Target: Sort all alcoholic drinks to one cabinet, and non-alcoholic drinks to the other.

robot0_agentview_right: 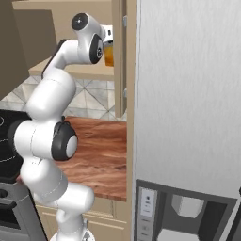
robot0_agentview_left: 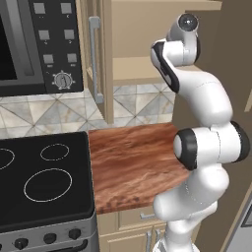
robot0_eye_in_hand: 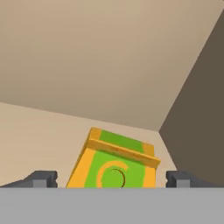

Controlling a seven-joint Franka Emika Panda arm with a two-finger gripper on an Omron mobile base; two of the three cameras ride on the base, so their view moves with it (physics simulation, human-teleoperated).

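Note:
An orange-yellow carton with a green patch (robot0_eye_in_hand: 114,164) stands on the pale shelf (robot0_eye_in_hand: 39,135) of an open tan wall cabinet (robot0_agentview_left: 147,24), near its right side wall. My gripper (robot0_eye_in_hand: 110,179) is inside the cabinet and open. Its fingertips (robot0_eye_in_hand: 41,179) stand wide on either side of the carton and are not pressed against it. From the right base view a sliver of the carton (robot0_agentview_right: 108,54) shows just past my hand. I cannot tell which of the two cabinets this is. No bottles are in view.
The cabinet door (robot0_agentview_left: 98,59) with its grey bar handle hangs open to the left. Below lie a wooden counter (robot0_agentview_left: 133,162) and a black stove (robot0_agentview_left: 44,177), with a microwave (robot0_agentview_left: 34,44) above the stove. A grey fridge (robot0_agentview_right: 188,94) stands to the right.

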